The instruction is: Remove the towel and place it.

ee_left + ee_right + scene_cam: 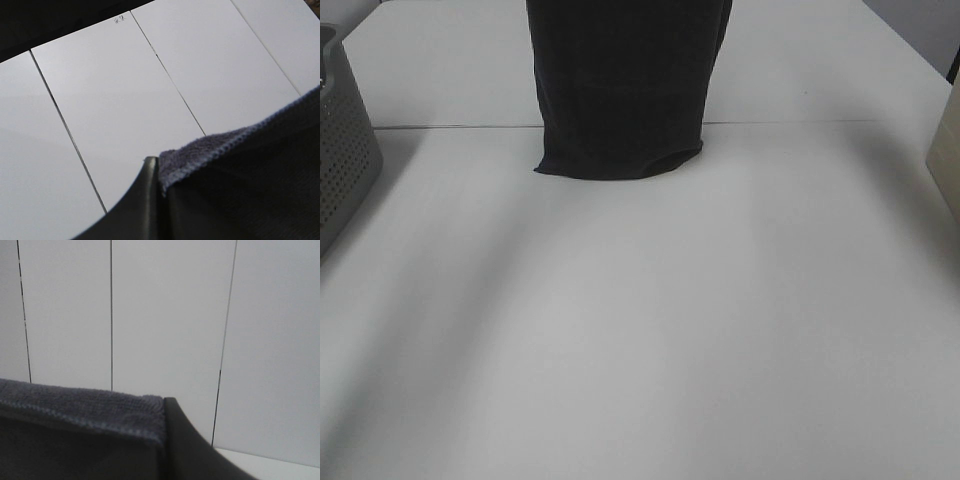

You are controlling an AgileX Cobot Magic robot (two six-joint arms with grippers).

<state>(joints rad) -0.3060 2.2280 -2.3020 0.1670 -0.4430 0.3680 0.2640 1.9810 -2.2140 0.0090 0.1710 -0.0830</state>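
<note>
As your left hand (159, 175) grips: it is pinching one top corner of the towel (250, 190); one dark finger shows with the hem pressed against it, and the other is hidden behind the cloth.
Your right hand (164, 420): pinching the opposite top corner the same way, with the hem tight against the one finger you can see.
Both hands in the high view: out of sight above the top of the picture.
Where the towel (620, 90) is: it hangs straight down as a dark column at the far middle of the counter (640, 330), with its lower hem touching the surface just on the near side of the seam.
Off to the left, the basket (340, 150): grey and perforated, well apart from the towel.
Step in hand: as I judge it, you are in the placing part, and the cloth is not yet laid down.
Next move: lower both hands together, drawing toward the bare near counter so the cloth lies flat instead of heaping on its hem. Hold the top edge level, then let go.
</note>
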